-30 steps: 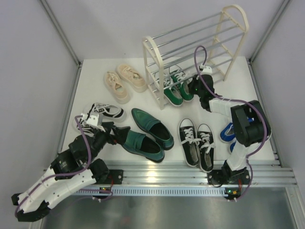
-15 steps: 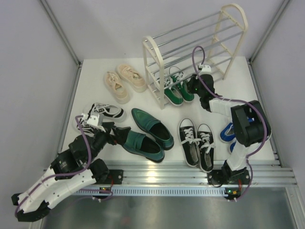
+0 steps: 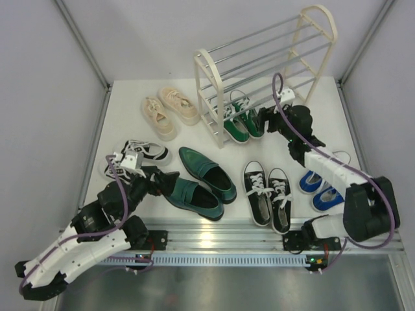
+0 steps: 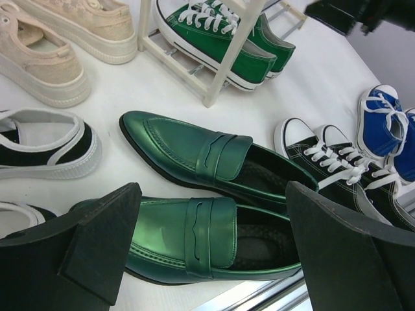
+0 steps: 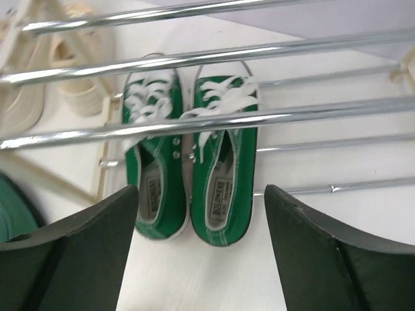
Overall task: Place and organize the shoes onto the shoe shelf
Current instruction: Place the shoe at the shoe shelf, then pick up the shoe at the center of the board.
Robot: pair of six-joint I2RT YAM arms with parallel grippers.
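Sneakers (image 5: 155,188), green and white-laced, sit paired on the shoe shelf's (image 4: 217,81) bottom tier; right claw (image 5: 201,194) hangs near their heels, wide and empty. Left claw (image 4: 214,194) gapes wide above green loafers (image 4: 194,162).

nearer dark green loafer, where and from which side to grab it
Likely the side wall at the open mouth of the nearer glossy dark green loafer, one finger inside, left gripper coming from above: it sits upright, mouth up, and the smooth toe looks slippery.
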